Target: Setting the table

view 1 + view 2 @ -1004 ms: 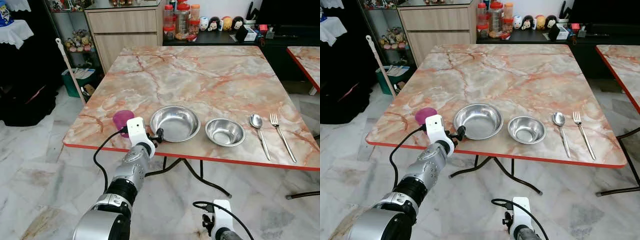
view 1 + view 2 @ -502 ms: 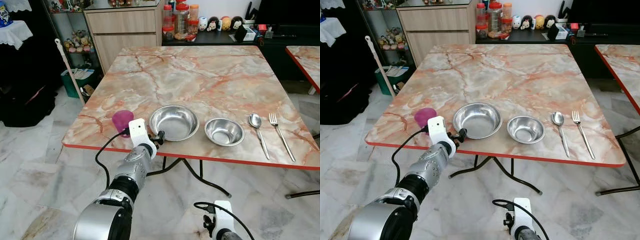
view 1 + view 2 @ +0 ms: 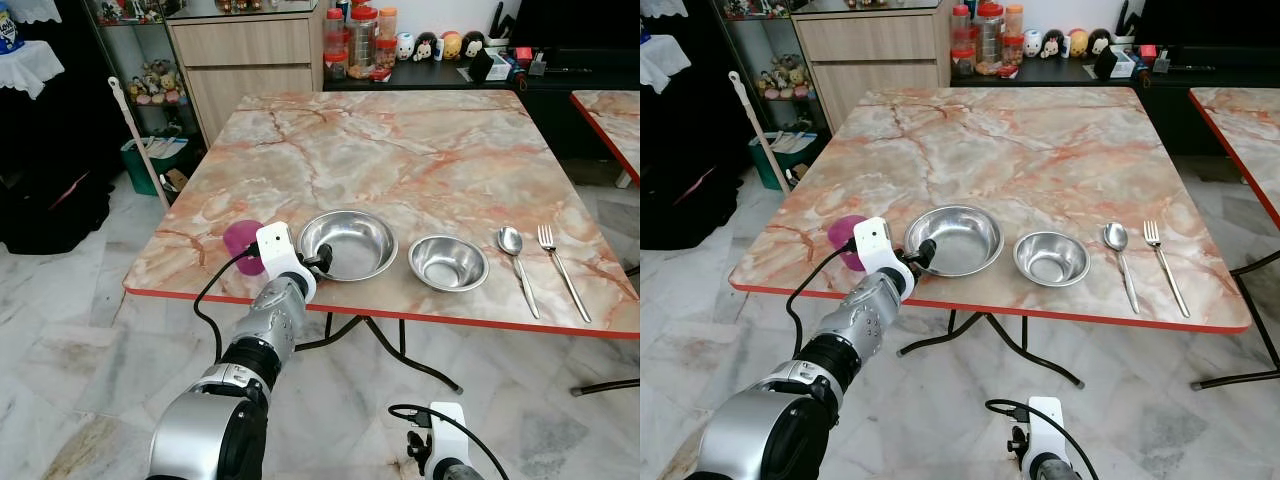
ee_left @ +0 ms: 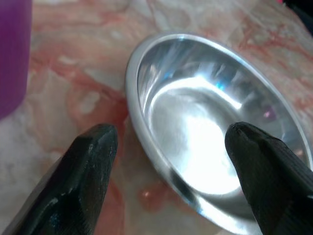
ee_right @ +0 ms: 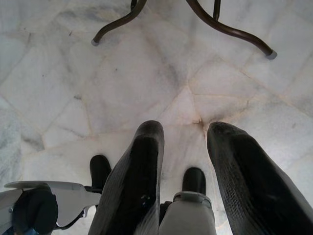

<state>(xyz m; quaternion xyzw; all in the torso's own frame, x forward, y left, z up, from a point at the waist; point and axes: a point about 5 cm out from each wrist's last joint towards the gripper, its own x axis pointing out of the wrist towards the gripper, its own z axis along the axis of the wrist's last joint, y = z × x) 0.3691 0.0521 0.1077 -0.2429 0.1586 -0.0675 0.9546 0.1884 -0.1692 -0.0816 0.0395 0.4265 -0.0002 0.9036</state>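
Reaching over the near edge of the marble table, the left gripper is hanging with its fingers spread and empty, one outside the near-left rim of the large steel bowl, the other over its hollow. A purple cup is standing just beside the wrist on the left, so a sideways swing is likely to knock it over. Pinching the thin, sloping rim off-centre risks tipping the bowl or letting it slip. Round and mouth-up, the bowl has no long axis. Rightward are sitting a small steel bowl, a spoon and a fork, both with heads pointing away from the robot. The right gripper is hanging idle over the floor, fingers parted.
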